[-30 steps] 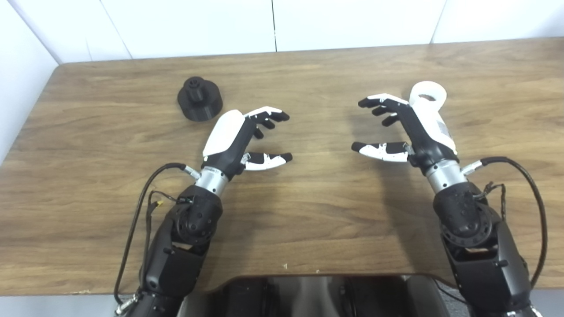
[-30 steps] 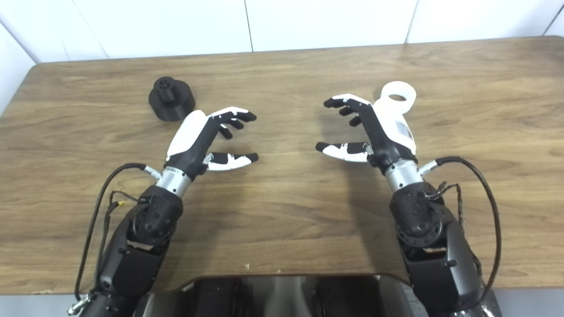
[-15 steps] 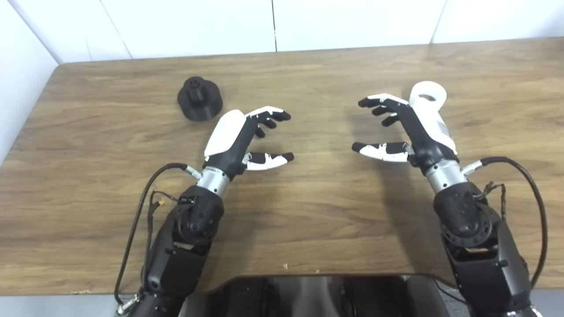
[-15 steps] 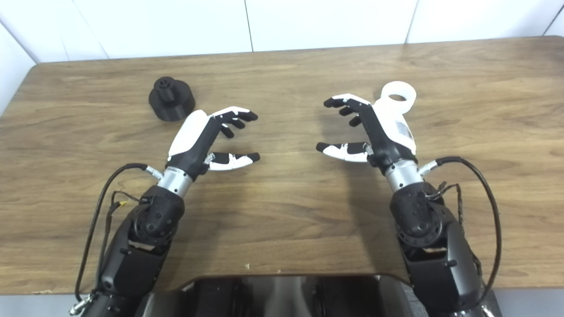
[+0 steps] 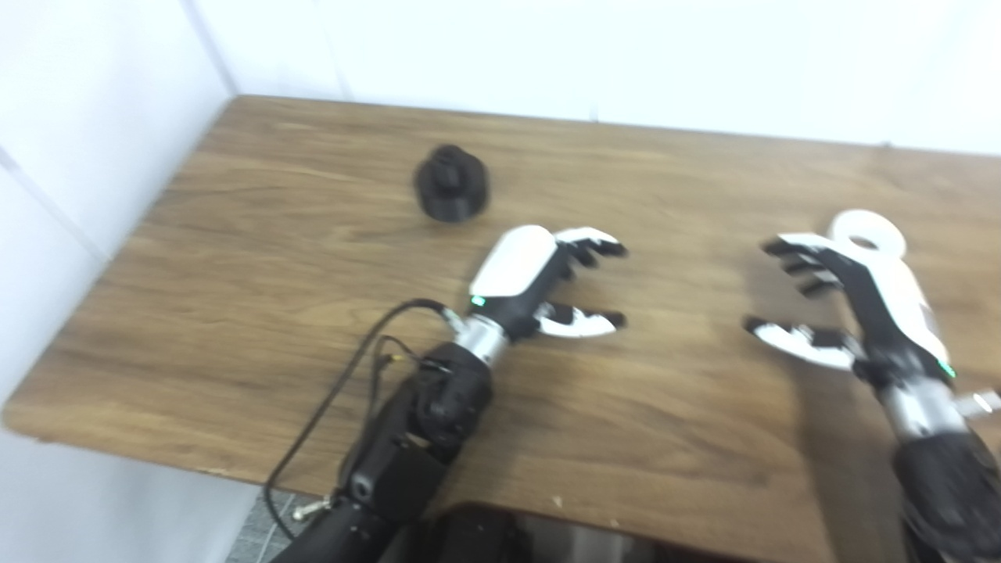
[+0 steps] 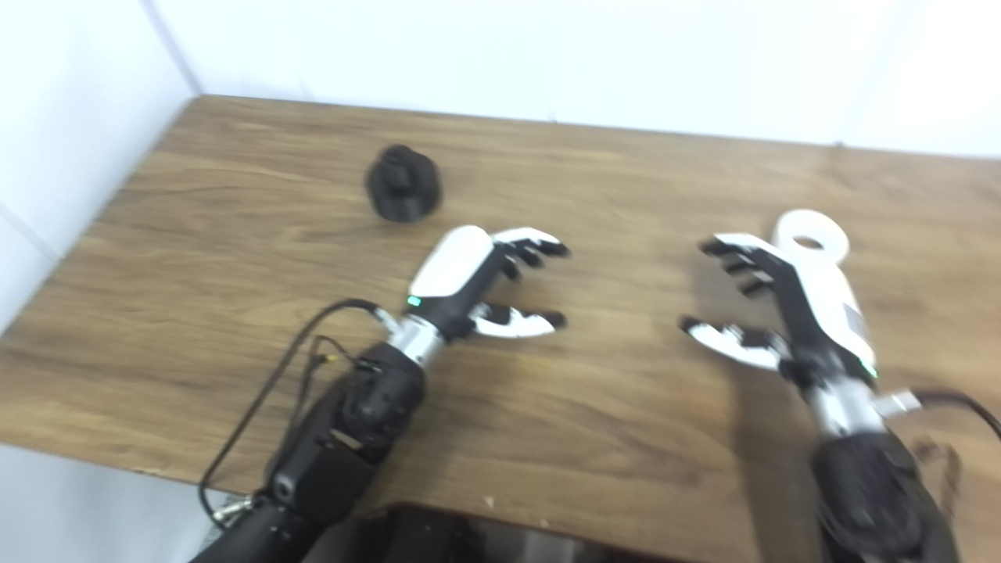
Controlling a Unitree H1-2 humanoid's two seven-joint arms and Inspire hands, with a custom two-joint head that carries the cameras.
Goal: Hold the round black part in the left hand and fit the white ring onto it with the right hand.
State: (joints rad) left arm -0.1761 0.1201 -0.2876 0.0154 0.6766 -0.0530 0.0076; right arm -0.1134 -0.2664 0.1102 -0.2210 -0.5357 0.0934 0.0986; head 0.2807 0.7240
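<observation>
The round black part (image 5: 451,183), a squat disc with a raised hub, is sitting untouched on the table (image 5: 235,258). Just nearer than it, the left hand (image 5: 539,277) is hovering wide and empty. Well right of the part, the white ring (image 5: 866,232) is lying behind the spread, empty right hand (image 5: 837,309). Reaching is only beginning; the left hand likely needs to grasp the part next.

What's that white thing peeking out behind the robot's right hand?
A white ring lying flat on the wooden table, its hole facing up. The open right hand hovers in front and covers the ring's near edge, so whether they touch cannot be seen.
</observation>
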